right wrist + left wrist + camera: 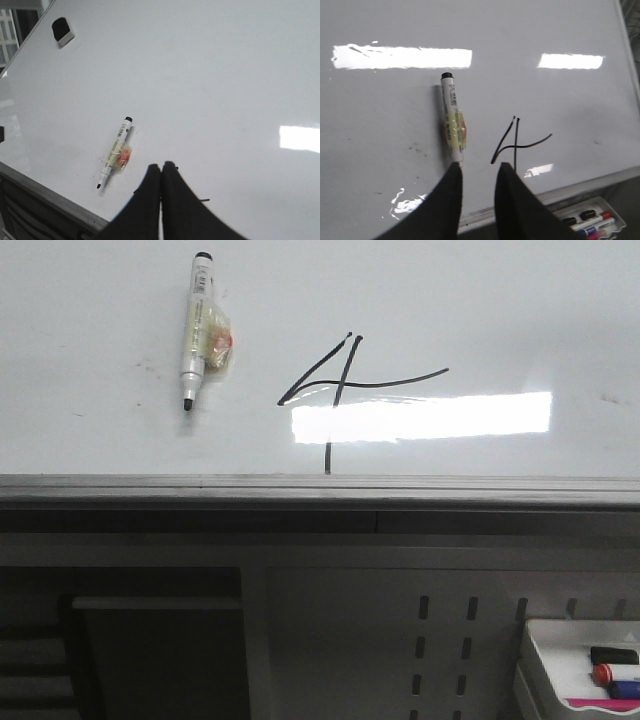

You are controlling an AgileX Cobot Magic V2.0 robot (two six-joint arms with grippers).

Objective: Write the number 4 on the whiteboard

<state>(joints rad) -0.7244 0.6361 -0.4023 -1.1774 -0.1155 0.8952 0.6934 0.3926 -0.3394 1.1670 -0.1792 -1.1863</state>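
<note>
The number 4 is drawn in thin black strokes on the whiteboard; its stem runs down to the board's near edge. It also shows in the left wrist view. A white marker with a black cap and yellow tape lies loose on the board to the left of the 4. My left gripper is open and empty, above the board's near edge, between the marker and the 4. My right gripper is shut and empty over the board, hiding most of the 4; the marker lies beside it.
The whiteboard's grey metal edge runs across the front. A small white tray with several markers sits below at the right, also in the left wrist view. A black eraser sits on the far part of the board.
</note>
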